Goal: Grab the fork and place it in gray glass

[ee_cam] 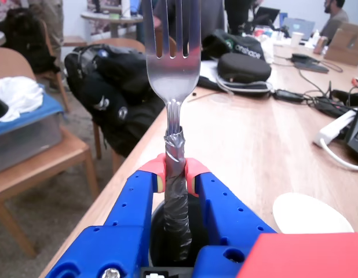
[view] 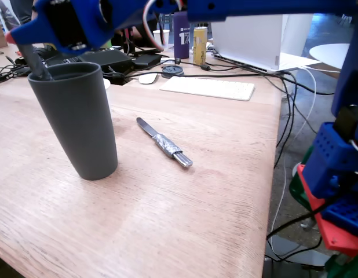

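Observation:
The gray glass stands upright on the wooden table at the left of the fixed view. My blue gripper hovers just above its rim at the far left side. It is shut on the fork's taped handle, whose lower end dips into the glass mouth. In the wrist view the fork points tines-up, clamped at its tape wrap by the red-tipped gripper. The dark opening of the glass shows directly beneath the fingers.
A tape-wrapped knife lies on the table right of the glass. A white keyboard, laptop, can and cables sit at the back. The table's edge drops off at the right. A white disc lies nearby.

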{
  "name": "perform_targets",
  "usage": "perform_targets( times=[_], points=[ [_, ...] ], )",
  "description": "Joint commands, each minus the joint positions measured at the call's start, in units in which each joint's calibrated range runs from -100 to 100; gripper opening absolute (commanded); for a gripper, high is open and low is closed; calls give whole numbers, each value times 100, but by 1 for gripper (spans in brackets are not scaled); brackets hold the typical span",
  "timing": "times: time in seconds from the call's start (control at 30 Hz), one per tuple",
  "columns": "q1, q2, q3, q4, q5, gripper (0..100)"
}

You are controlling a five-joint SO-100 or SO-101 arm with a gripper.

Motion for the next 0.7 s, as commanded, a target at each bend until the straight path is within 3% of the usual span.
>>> perform_targets(
  times=[0.0, 0.17, 0.27, 0.33, 0.53, 0.67],
  points=[
    [-34, -105, 78, -109, 24, 0],
    [119, -105, 332, -109, 39, 1],
    [440, -114, 342, -101, 39, 16],
    [643, -174, 342, -101, 44, 20],
    [643, -534, 408, 6, 39, 20],
    [474, -1624, 1456, -2, 39, 20]
  ],
)
